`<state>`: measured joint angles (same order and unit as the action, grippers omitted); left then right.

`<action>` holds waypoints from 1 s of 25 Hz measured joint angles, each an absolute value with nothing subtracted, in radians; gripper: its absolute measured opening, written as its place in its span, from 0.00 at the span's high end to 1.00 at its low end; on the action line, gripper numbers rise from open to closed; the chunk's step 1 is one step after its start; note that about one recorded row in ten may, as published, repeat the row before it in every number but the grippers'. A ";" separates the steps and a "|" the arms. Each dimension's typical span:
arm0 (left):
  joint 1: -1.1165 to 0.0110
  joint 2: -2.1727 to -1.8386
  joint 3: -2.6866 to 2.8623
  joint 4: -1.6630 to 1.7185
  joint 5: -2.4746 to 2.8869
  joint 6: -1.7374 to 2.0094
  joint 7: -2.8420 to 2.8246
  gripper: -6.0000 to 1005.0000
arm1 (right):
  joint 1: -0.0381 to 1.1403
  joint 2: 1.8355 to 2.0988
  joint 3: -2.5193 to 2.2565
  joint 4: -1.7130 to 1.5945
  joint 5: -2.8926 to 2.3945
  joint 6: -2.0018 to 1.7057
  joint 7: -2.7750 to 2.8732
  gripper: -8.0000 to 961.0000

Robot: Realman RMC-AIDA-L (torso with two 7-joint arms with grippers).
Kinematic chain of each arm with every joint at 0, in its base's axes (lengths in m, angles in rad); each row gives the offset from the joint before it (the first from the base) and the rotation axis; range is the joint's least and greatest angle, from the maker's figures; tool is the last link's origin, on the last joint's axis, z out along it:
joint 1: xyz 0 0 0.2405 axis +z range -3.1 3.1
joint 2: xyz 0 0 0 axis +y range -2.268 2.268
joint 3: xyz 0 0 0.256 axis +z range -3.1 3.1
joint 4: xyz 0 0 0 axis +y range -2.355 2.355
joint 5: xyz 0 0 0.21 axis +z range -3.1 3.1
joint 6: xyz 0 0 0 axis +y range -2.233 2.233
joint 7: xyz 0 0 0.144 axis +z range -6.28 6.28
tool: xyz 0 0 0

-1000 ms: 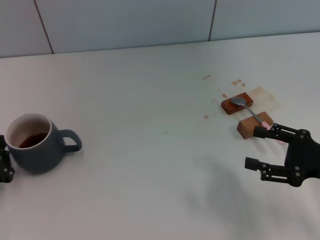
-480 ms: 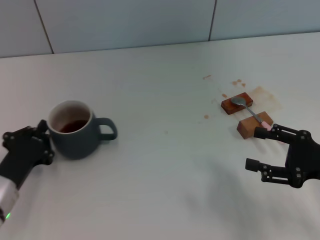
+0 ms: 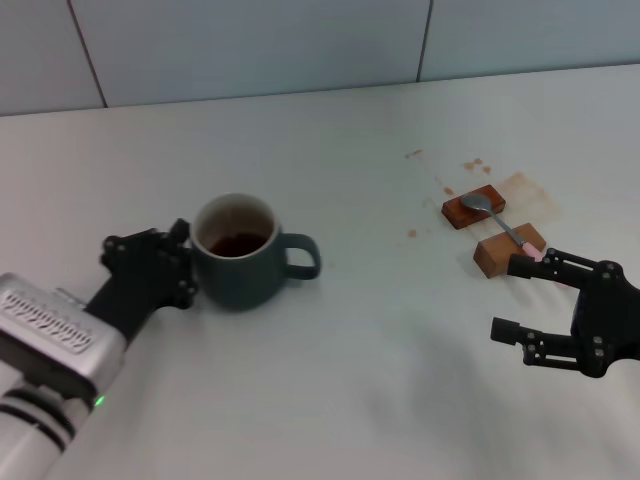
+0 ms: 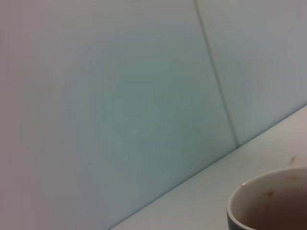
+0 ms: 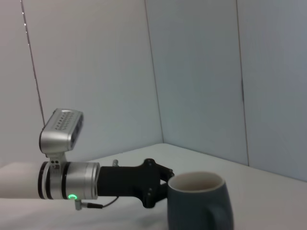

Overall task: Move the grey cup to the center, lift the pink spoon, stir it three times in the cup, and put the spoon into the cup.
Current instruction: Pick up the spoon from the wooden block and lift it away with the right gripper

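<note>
The stout blue-grey ceramic mug (image 3: 244,265) stands left of the frame's middle in the head view, loop handle toward the right. The left gripper (image 3: 172,268) presses against its left side; whether it is clenched I cannot tell. At lower right, the right gripper (image 3: 522,297) hangs spread, just below the pink-handled metal spoon (image 3: 497,220) lying across two brown wooden blocks (image 3: 473,207).

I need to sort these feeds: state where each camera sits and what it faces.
Head view: above, looking down at the table; both arms show, left gripper against the grey cup, right gripper near the pink spoon.
Left wrist view: faces the wall; cup rim only.
Right wrist view: faces the cup and left arm.
All share the cup.
</note>
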<state>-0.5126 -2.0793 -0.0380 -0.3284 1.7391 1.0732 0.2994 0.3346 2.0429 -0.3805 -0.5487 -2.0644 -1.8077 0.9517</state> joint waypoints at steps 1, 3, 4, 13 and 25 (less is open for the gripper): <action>-0.513 -2.079 -0.038 -0.328 1.739 1.073 0.299 1.00 | 0.335 2.043 -0.381 -0.549 -2.064 -1.808 0.952 0.16; -0.540 -2.080 -0.041 -0.353 1.739 1.044 0.300 1.00 | 0.337 2.044 -0.380 -0.550 -2.061 -1.810 0.951 0.16; -0.554 -2.080 -0.043 -0.366 1.739 1.028 0.300 1.00 | 0.338 2.044 -0.380 -0.550 -2.059 -1.811 0.951 0.16; -0.618 -2.080 -0.134 -0.439 1.739 0.929 0.298 1.00 | 0.336 2.042 -0.380 -0.552 -2.054 -1.818 0.936 0.16; -0.593 -2.064 -0.150 -0.072 2.043 1.126 -0.240 1.00 | 0.326 2.042 -0.373 -0.548 -2.028 -1.830 0.928 0.16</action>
